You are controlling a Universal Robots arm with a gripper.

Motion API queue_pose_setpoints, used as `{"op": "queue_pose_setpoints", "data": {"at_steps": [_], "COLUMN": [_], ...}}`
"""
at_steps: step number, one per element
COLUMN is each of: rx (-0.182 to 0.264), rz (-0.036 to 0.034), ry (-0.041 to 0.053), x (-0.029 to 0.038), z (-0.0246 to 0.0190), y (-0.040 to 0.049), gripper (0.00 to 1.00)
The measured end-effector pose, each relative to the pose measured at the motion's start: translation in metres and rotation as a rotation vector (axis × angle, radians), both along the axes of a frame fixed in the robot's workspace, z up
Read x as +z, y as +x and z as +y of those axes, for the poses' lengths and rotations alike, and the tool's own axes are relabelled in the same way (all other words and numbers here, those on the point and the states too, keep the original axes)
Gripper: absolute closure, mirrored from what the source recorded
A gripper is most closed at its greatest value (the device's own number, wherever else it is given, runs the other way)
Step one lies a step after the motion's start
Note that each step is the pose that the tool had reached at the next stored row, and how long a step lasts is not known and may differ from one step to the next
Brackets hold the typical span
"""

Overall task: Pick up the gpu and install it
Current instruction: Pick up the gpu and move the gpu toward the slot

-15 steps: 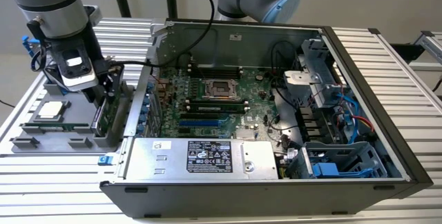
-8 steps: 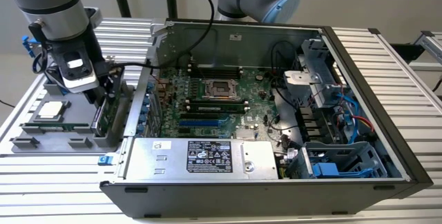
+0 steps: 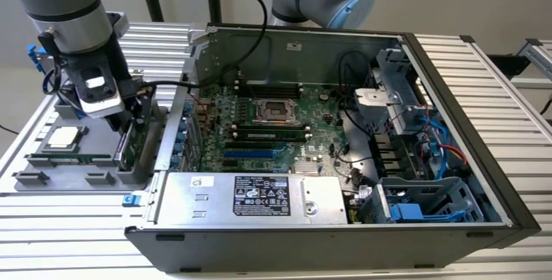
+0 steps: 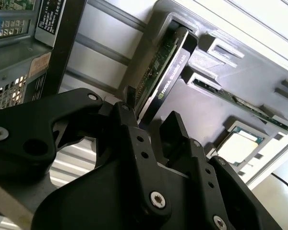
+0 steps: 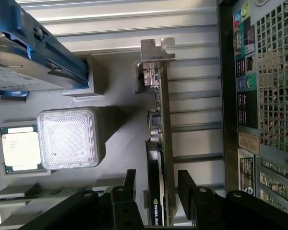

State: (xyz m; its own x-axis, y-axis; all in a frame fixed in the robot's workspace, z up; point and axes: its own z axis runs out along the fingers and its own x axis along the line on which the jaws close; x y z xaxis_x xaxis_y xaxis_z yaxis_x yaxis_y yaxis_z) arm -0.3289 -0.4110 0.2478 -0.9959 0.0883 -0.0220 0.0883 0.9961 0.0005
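Note:
The gpu (image 3: pixel 129 143) stands on edge in a slot of the grey tray (image 3: pixel 52 180), at the exterior view's left beside the open computer case (image 3: pixel 448 99). It is a green card with a black cooler (image 4: pixel 169 72) and a silver end bracket (image 5: pixel 156 50). My gripper (image 3: pixel 123 121) hangs right over it and is open. In both wrist views the black fingers (image 5: pixel 129 184) stand on either side of the gpu (image 5: pixel 159 143), near its cooler end, with small gaps. The motherboard (image 3: pixel 258 131) lies bare inside the case.
The tray also holds a processor chip (image 5: pixel 19 148), a thin memory stick (image 4: pixel 240 103) and a hard drive with blue rails (image 5: pixel 33 52). The case's rear wall (image 5: pixel 259 96) stands close beside the gpu. A power supply (image 3: pixel 250 196) and cables (image 3: pixel 431 144) are in the case.

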Motion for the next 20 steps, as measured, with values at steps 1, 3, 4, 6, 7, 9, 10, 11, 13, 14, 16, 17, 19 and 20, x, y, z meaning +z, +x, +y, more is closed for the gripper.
{"op": "queue_pose_setpoints", "data": {"at_steps": [1,3,4,6,7,9,10,11,13,14,16,17,19,20], "rx": [0.0,0.0,0.0,0.0,0.0,0.0,0.0,0.0,0.0,0.0,0.0,0.0,0.0,0.0], "rz": [0.0,0.0,0.0001,0.0,-0.0001,-0.0001,-0.0001,-0.0001,0.0,-0.0003,-0.0016,-0.0022,-0.0026,-0.0031], "ry": [0.0,0.0,-0.0003,-0.0004,-0.0003,-0.0003,-0.0003,-0.0003,-0.0003,0.0015,0.0093,0.0131,0.014,0.0152], "x": [-0.0003,-0.0008,-0.001,-0.001,-0.0011,-0.0012,-0.0012,-0.0012,-0.0013,-0.0014,-0.0016,-0.0015,-0.0016,-0.0016], "z": [0.0,0.0,0.0,0.0,0.0,0.0,0.0,0.0,0.0,0.0,0.0,0.0001,0.0001,0.0], "y": [0.0,0.0,0.0,0.0,0.0,0.0,0.0,0.0,0.0,-0.0001,0.0,0.0,0.0,0.0], "gripper": [0.0,0.0,0.0,0.0,0.0,0.0,0.0,0.0,0.0,0.0,0.0,0.0,0.0,0.0]}}
